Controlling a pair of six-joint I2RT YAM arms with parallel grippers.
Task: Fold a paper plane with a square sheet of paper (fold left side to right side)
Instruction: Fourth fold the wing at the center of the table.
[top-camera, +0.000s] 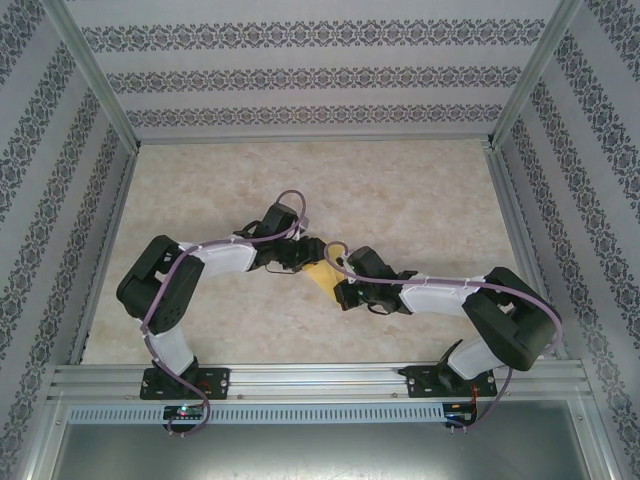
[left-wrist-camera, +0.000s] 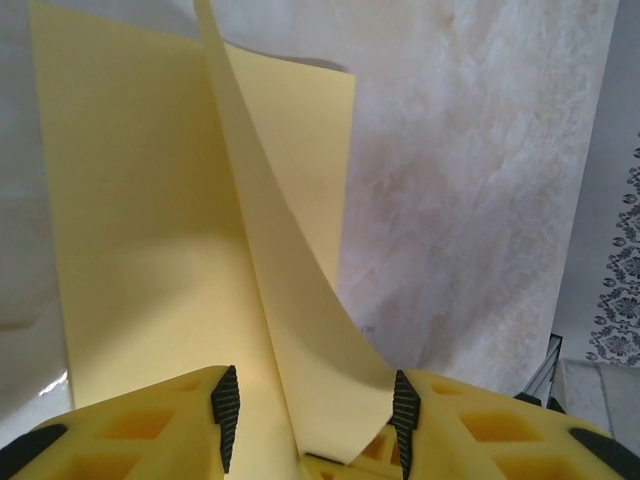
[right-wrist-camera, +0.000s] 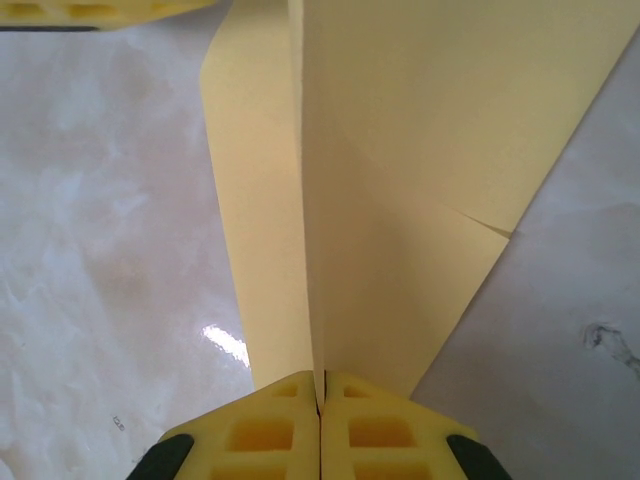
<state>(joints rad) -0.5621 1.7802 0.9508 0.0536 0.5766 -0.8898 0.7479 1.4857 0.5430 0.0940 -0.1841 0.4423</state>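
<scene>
Right end effector (right-wrist-camera: 320, 388) pinches paper (right-wrist-camera: 400, 200), top edge cropped

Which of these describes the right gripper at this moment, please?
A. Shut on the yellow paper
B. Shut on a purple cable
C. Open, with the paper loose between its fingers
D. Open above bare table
A: in the right wrist view the right gripper has its jaws pressed together, and the yellow paper rises straight out of the seam between them.
</scene>
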